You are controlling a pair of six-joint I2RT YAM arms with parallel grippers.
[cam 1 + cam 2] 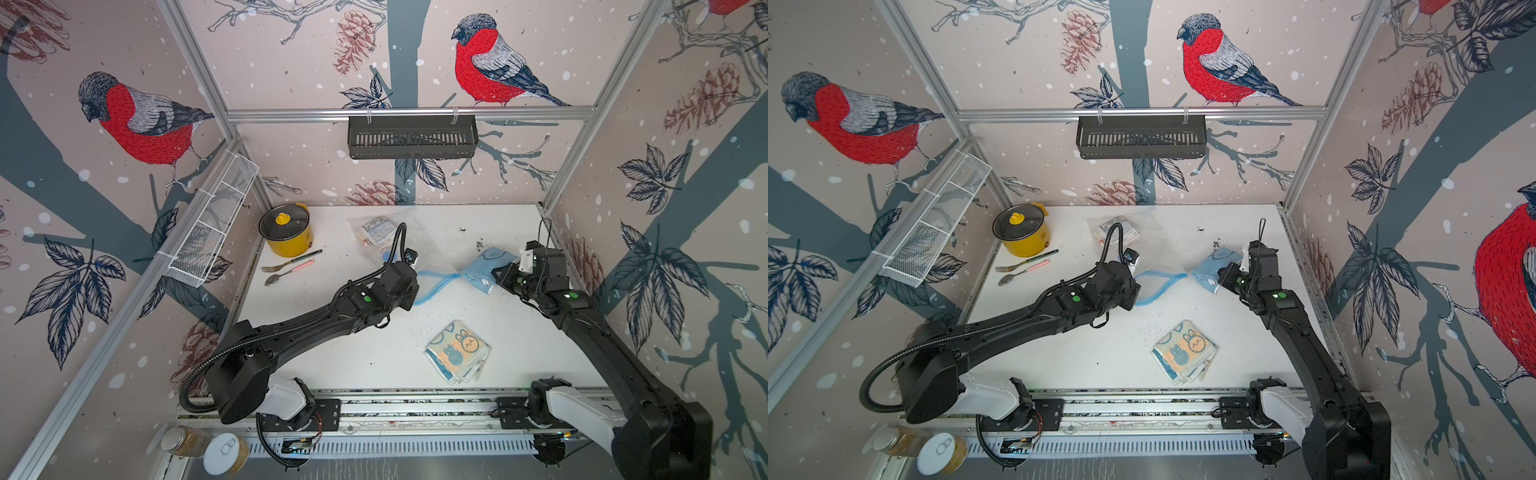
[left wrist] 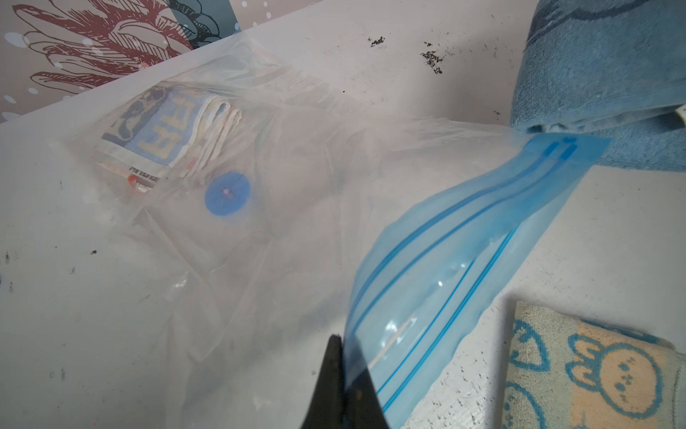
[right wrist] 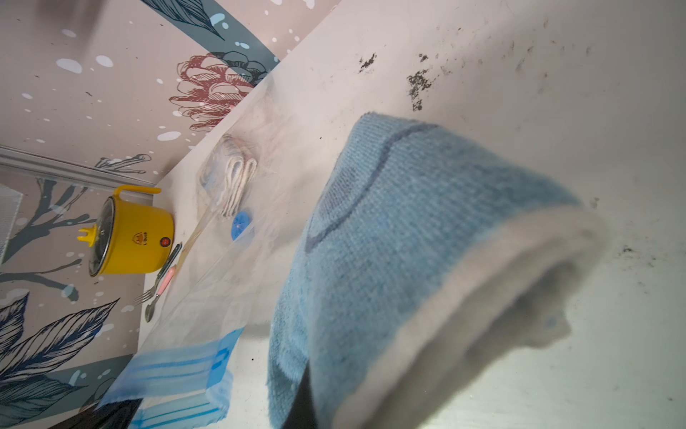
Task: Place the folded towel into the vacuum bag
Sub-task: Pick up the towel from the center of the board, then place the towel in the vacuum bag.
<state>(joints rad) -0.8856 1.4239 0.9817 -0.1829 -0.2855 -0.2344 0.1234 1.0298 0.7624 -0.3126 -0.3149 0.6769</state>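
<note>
Blue folded towel [image 1: 484, 266]: right of centre, pinched shut in the right gripper [image 1: 503, 275], just outside the vacuum bag [image 2: 297, 178] mouth, not yet in. Left gripper [image 2: 338, 347] is clamped on the zip strip [image 2: 464, 237]. One packed towel [image 2: 159, 141] lies inside, lettered perhaps "FAF". Bunny towel [image 1: 457, 353] lies nearer, outside. Yellow pot [image 3: 133, 237] label is unreadable.
</note>
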